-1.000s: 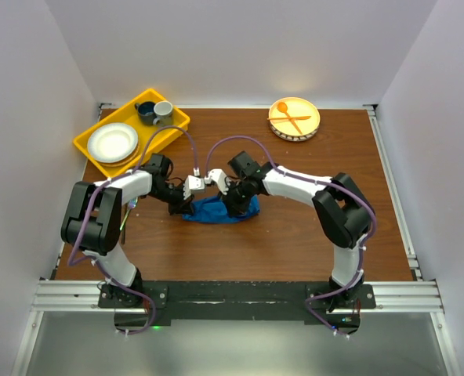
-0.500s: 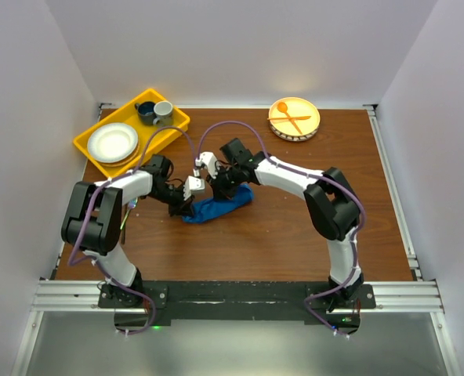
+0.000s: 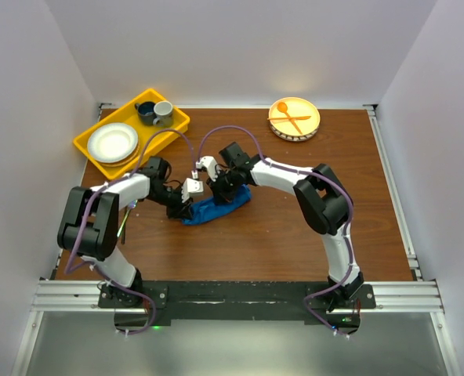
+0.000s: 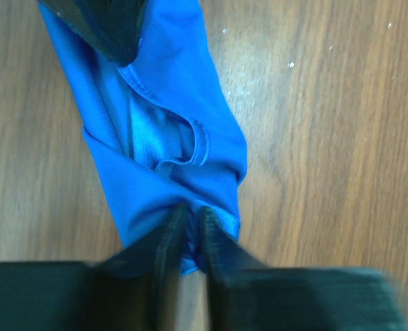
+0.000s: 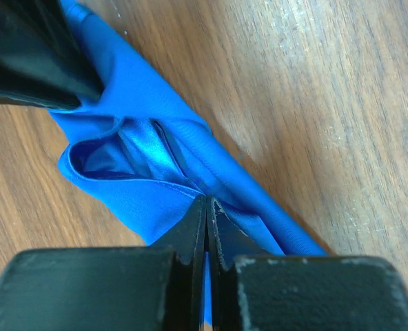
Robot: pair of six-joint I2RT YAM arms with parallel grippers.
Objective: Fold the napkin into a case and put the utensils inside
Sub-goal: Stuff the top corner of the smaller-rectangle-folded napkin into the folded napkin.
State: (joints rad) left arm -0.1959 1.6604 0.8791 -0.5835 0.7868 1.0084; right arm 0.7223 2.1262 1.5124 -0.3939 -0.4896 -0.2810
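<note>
On the wood table (image 3: 279, 235), white-walled, left claw (image 4: 190, 212) and right claw (image 5: 206, 205) pinch the napkin (image 3: 222, 207).

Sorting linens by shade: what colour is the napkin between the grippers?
Plain bright blue; the napkin shows best in the left wrist view.

The napkin (image 4: 169, 138) goes out of sight between the fingers (image 4: 171, 238) of my left gripper (image 4: 190, 210). They stand a sliver apart, and I cannot tell whether they pinch it. Behind those tips my own housing is a dark blur. Ahead of them, the napkin's far end is cut off by the picture's top edge and covered by a finger (image 4: 100, 24) of my right gripper (image 5: 206, 201). At the right wrist, the napkin runs under my closed tips and behind the black body below them. Its far end hides behind the left finger ahead. From above, both grippers cover parts of it.
</note>
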